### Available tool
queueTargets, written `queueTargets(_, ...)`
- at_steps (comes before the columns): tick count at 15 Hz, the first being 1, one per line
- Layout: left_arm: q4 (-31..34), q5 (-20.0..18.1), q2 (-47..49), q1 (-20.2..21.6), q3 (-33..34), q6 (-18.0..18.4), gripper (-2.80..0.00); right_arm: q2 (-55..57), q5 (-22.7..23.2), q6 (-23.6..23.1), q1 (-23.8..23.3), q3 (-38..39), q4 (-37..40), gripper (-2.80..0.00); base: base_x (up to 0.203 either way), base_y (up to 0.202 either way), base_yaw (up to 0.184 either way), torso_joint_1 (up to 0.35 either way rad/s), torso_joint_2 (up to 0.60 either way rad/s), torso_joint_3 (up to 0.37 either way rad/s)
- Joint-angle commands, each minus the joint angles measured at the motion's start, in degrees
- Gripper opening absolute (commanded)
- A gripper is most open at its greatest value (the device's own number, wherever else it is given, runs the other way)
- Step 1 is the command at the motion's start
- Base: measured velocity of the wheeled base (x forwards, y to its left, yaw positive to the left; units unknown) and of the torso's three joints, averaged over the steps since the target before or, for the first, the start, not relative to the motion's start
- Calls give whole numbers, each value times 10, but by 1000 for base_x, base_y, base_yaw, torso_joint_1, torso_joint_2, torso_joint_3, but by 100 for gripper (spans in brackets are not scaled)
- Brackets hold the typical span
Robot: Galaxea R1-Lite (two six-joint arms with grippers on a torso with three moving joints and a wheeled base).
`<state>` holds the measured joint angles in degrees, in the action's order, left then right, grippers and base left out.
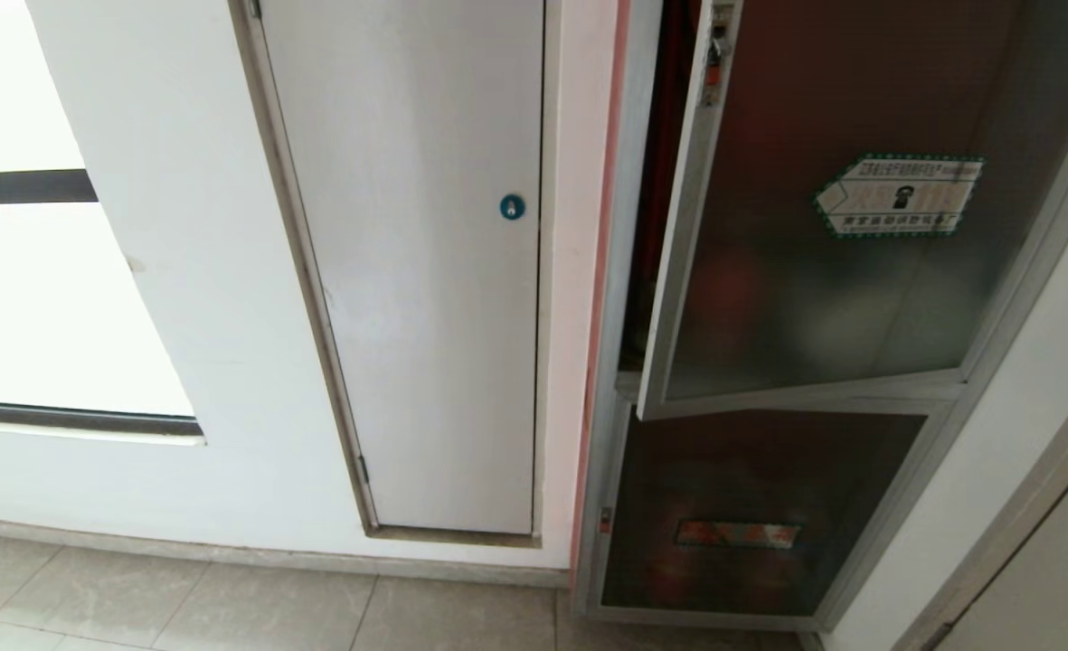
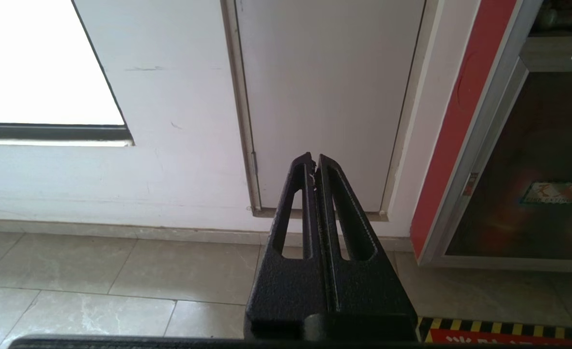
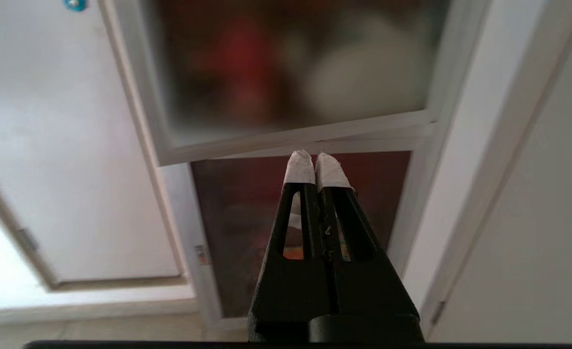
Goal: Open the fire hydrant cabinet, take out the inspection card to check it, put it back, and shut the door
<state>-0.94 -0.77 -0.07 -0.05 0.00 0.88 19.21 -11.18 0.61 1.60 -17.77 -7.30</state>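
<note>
While the door (image 1: 823,253) of the fire hydrant cabinet (image 1: 615,425) stands partly ajar, its latch edge swung out from the silver frame, we see a dark gap with red showing just beside that edge. On the tinted glass sits a green-and-white hexagonal sticker (image 1: 900,194), and blurred red and whitish shapes show through the pane. Below the door, within the same frame, lies a smaller dark panel (image 1: 751,506) bearing a reddish label (image 1: 737,533). We cannot make out the inspection card anywhere.

Just in front of the door's lower rail, our right gripper (image 3: 316,160) points at the cabinet, its white-tipped fingers (image 3: 299,167) clenched together on nothing. Our left gripper (image 2: 314,162) hangs well away from the cabinet, aimed at the foot of a plain white door (image 1: 425,271), its fingers likewise pressed together and empty. That white door, with its blue round lock (image 1: 512,207), is set in the wall beside the cabinet, and beyond it comes a bright window (image 1: 36,298). Grey floor tiles (image 1: 226,601) run beneath.
</note>
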Motion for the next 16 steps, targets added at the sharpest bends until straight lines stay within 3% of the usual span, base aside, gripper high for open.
queueTargets(1,0,0,0,0,4,0,-280,-49,0,-10,-19,17,0,-280,0,0,0,0,0,0)
queueTargets(3,0,0,0,0,4,0,-280,-65,13,-15,-20,47,-1,-280,0,0,0,0,0,0)
queueTargets(8,0,0,0,0,4,0,-280,-190,100,-49,-20,142,-1,-280,0,0,0,0,0,0)
queueTargets(12,0,0,0,0,4,0,-280,-193,124,-54,-20,178,5,-280,0,0,0,0,0,0)
queueTargets(16,0,0,0,0,4,0,-280,-193,126,-32,-20,178,76,-280,0,0,0,0,0,0)
